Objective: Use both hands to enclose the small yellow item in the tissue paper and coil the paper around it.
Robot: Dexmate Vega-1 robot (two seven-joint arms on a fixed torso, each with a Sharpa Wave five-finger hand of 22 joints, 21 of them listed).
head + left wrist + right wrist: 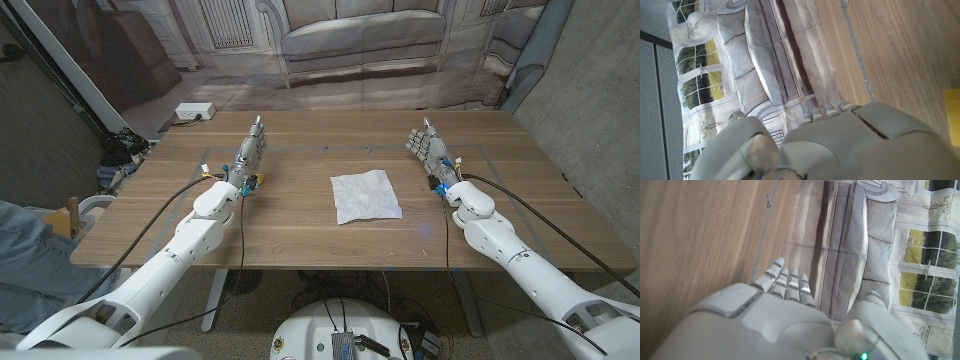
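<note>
Head view: tissue paper mid-table, crumpled; yellow item partly visible by left wrist. Left hand, right hand empty, fingers extended, flanking paper. Approach opposite edges together; avoid dragging sheet.

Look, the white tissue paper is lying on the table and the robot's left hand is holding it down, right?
Not quite. The tissue paper does lie on the table, but the left hand is not touching it. The head view shows that hand off to the paper's side with bare wood between them, holding nothing. The right hand is apart from it too.
</note>
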